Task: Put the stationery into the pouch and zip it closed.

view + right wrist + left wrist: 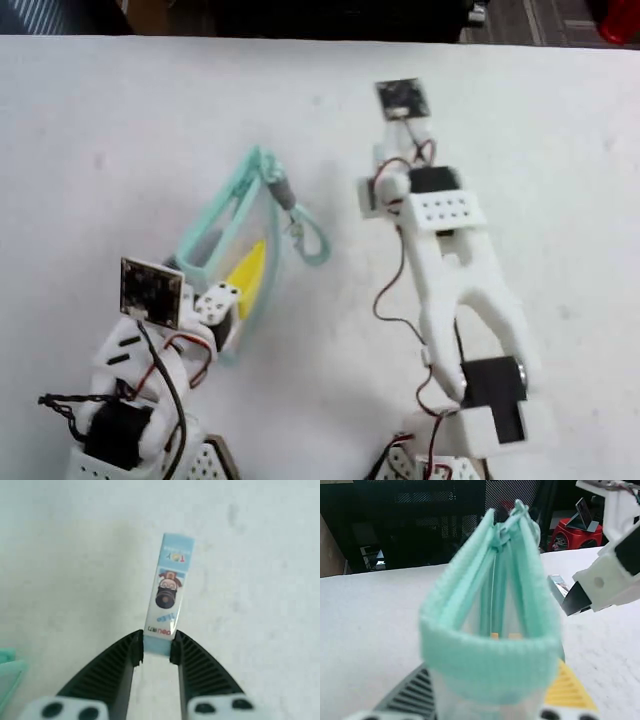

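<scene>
Mint pouch [485, 660] up close, pinched at its near end by left pincer [485, 707]; eraser [167, 590] in right pincer [156, 642].
Stands on edge on white counter [100, 150], zip mouth gaping upward, pull loop trailing at far end; grey and yellow fingers [567, 690] pressed to either flank; off to one side, right pincer narrowed onto one end of slim printed eraser, rest jutting out ahead over the counter.
</scene>
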